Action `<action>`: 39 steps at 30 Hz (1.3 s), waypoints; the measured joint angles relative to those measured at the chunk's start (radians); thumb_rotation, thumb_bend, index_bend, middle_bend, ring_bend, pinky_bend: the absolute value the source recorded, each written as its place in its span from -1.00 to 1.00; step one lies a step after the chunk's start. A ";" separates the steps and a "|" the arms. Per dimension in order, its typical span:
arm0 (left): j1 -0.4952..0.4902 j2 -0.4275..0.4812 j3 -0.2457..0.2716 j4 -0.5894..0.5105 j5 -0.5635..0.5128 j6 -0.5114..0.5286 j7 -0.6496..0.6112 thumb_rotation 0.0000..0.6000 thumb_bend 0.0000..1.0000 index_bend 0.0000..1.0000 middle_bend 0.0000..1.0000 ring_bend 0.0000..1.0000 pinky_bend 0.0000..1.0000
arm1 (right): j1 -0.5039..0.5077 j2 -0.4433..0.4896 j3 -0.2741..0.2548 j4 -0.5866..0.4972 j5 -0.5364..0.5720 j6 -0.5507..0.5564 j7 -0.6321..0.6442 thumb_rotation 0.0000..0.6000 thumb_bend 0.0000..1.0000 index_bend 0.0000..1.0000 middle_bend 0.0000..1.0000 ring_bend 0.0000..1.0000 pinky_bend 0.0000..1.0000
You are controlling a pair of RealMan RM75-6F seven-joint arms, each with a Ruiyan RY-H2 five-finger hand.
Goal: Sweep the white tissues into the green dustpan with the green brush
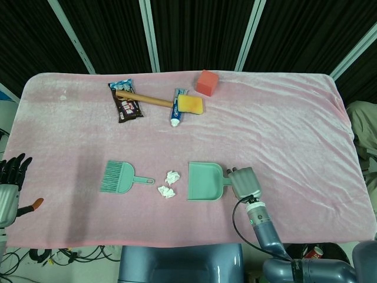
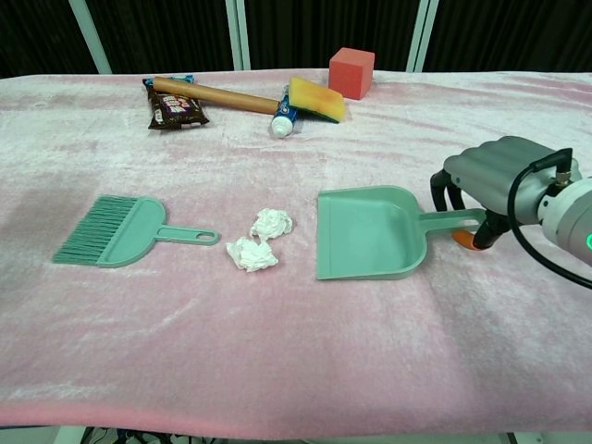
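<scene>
The green dustpan (image 1: 203, 181) (image 2: 363, 231) lies flat with its mouth facing left. My right hand (image 1: 244, 182) (image 2: 490, 178) arches over its handle (image 2: 451, 219), fingers curled down around it and the thumb tucked beneath. Two crumpled white tissues (image 1: 172, 177) (image 1: 166, 191) lie just left of the pan's mouth, also seen as tissues (image 2: 271, 222) (image 2: 251, 254) in the chest view. The green brush (image 1: 119, 177) (image 2: 118, 231) rests flat further left, bristles pointing left, untouched. My left hand (image 1: 12, 180) hangs at the table's left edge, fingers spread and holding nothing.
At the back of the pink cloth (image 1: 283, 118) lie a snack packet (image 1: 125, 101), a wooden-handled hammer (image 1: 144, 99), a toothpaste tube (image 1: 177, 109), a yellow sponge (image 1: 191, 105) and a red cube (image 1: 207, 82). The table's front edge is near my arms.
</scene>
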 measured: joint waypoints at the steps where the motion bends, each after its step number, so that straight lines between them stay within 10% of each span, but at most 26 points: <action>1: -0.002 0.000 -0.002 -0.006 -0.003 -0.002 0.012 1.00 -1.00 -1.00 -1.00 -0.96 -0.79 | 0.002 0.008 0.000 -0.007 -0.001 -0.004 -0.001 1.00 -0.06 0.40 0.31 0.50 0.56; 9: -0.059 0.010 -0.038 -0.107 -0.036 -0.065 0.179 1.00 -0.98 -0.91 -0.94 -0.19 0.12 | 0.020 0.047 0.020 -0.068 0.025 -0.016 -0.020 1.00 -0.07 0.40 0.31 0.50 0.56; 16: -0.207 -0.011 -0.105 -0.215 -0.095 -0.228 0.349 1.00 -0.79 -0.39 -0.42 0.49 0.81 | 0.034 0.066 0.035 -0.106 0.064 -0.009 -0.042 1.00 -0.06 0.40 0.31 0.50 0.56; 39: -0.540 -0.295 -0.145 -0.162 -0.622 -0.495 0.703 1.00 -0.64 -0.16 -0.16 0.60 0.89 | 0.081 0.086 0.043 -0.131 0.159 0.006 -0.087 1.00 -0.06 0.40 0.31 0.50 0.56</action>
